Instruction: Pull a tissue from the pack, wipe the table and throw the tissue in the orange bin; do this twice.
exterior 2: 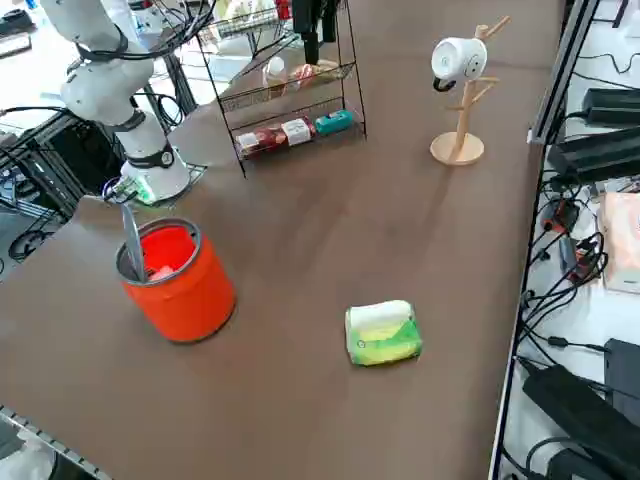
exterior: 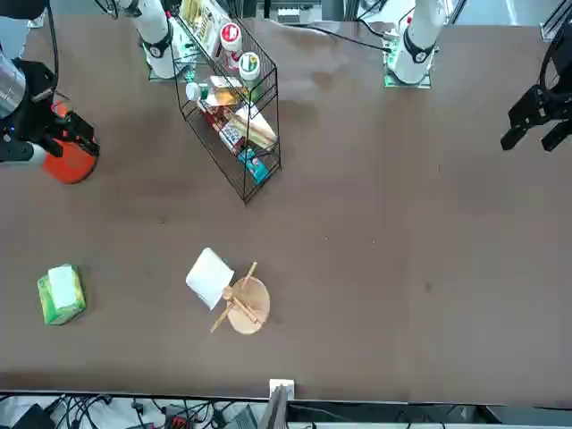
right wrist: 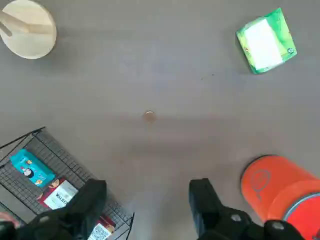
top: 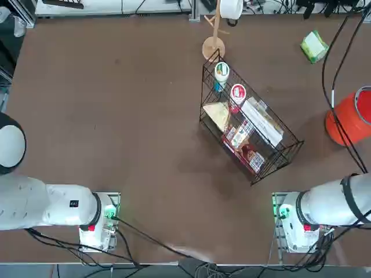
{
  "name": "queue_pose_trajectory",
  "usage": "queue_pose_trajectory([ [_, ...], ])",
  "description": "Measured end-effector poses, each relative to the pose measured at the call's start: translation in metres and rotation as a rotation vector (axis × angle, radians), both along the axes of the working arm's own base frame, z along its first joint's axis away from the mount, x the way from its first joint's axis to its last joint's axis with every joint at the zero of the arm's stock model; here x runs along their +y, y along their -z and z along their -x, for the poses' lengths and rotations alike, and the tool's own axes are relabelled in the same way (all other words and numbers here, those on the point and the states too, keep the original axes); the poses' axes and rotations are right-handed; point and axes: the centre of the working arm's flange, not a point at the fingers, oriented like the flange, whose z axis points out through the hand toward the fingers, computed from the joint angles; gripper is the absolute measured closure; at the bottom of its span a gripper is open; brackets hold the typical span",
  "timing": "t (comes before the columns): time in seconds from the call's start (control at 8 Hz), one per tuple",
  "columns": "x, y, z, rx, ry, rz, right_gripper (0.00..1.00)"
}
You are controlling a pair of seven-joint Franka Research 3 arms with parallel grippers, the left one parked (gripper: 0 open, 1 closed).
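Note:
The light green pack [top: 314, 46] with a white top lies near the table's far right corner, also seen from the wrist [right wrist: 266, 41] and from the side [exterior 2: 382, 333]. The orange bin [top: 351, 119] stands at the right edge of the dark-brown table [top: 116, 116], nearer the robot than the pack. My right gripper [right wrist: 147, 195] hangs high above the table between the bin [right wrist: 280, 187] and the wire basket. It is open, with nothing between its fingers [right wrist: 92, 195]. No loose tissue shows on the table.
A black wire basket [top: 249, 127] with snack packets, cups and a long white box stands mid-table, left of the bin. A wooden mug stand [top: 213, 46] with a white mug is at the far edge. A black cable [top: 331, 87] hangs over the bin's side.

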Motion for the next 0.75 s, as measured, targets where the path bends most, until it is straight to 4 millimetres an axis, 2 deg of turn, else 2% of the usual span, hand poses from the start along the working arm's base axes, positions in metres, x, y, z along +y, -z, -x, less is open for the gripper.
queue_pose_trajectory([
  [0.5,-0.0013,-0.0004,-0.0003,-0.003,0.002,0.000,0.00],
  [0.75,-0.0080,0.0007,-0.0028,-0.010,0.007,0.002,0.00],
])
